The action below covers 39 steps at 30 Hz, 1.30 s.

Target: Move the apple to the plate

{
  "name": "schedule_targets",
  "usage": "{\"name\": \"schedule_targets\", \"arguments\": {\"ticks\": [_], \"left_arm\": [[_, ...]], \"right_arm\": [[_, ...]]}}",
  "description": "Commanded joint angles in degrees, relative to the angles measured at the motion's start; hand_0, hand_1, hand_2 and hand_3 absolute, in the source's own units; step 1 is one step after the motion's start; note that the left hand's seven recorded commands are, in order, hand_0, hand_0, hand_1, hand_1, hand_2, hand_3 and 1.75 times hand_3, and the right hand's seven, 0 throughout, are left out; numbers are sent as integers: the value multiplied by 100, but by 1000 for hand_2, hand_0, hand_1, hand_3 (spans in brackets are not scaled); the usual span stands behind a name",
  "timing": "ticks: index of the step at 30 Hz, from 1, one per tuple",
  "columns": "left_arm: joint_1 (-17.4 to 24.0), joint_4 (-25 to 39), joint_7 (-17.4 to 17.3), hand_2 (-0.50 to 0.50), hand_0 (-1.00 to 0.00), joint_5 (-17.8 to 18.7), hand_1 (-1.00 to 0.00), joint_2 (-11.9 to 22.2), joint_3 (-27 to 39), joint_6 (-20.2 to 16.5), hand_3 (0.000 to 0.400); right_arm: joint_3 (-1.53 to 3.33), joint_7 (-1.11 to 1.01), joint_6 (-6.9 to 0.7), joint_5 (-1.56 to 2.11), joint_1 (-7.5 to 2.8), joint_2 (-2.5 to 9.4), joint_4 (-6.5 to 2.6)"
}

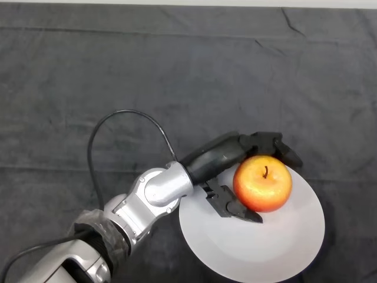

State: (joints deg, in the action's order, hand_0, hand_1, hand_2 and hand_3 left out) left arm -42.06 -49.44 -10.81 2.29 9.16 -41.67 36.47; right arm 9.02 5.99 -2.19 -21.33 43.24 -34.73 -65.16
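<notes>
The arm point(150, 197) reaches in from the lower left, its hand point(227, 156) over the plate point(259, 247). Its fingers point(277, 146) and thumb curl round the apple point(263, 183), which sits upright at the plate's upper edge. Placing looks nearly done; next, the fingers should open and draw clear without rolling it.

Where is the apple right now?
In the head view, lower right: the apple is over the white plate, near its upper rim, between the curled fingers of the left hand.
</notes>
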Motion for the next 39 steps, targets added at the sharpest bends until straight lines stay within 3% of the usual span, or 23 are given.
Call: {"name": "schedule_targets", "arguments": {"ticks": [1, 4, 5, 6, 8, 9, 10, 11, 12, 27, 39], "left_arm": [[79, -188, -147, 0, -1000, 49, -1000, 121, -260, -55, 400], [35, -280, -205, -45, -1000, 107, -910, 122, -335, -101, 400], [23, -306, -219, -55, -745, 122, -635, 125, -352, -110, 298], [8, -342, -238, -67, -580, 141, -447, 129, -371, -119, 232], [-12, -388, -259, -10, -388, 165, -369, 135, -393, -132, 155], [-26, -411, -269, 31, -173, 177, -235, 137, -402, -142, 94], [-41, -430, -275, 55, -106, 188, -216, 137, -411, -155, 86], [-53, -444, -277, 67, 0, 195, -133, 136, -418, -166, 53], [-65, -458, -277, 0, 0, 202, 0, 136, -425, -177, 0], [-291, -533, -328, 0, 0, 310, 0, 293, -235, -141, 0], [-398, -558, -184, 0, 0, 318, 0, 684, 473, 289, 0]], "right_arm": [[-42, -25, -79, 38, -192, -3, -92], [-42, -24, -78, 37, -189, -3, -97], [-41, -24, -78, 37, -189, -3, -98], [-41, -24, -77, 36, -188, -3, -100], [-41, -24, -76, 36, -186, -3, -103], [-41, -23, -76, 36, -185, -2, -105], [-40, -23, -75, 35, -184, -2, -107], [-40, -23, -75, 35, -183, -2, -108], [-40, -23, -74, 35, -183, -2, -110], [-38, -20, -65, 32, -173, -1, -129], [-37, -18, -60, 31, -169, -1, -138]]}}
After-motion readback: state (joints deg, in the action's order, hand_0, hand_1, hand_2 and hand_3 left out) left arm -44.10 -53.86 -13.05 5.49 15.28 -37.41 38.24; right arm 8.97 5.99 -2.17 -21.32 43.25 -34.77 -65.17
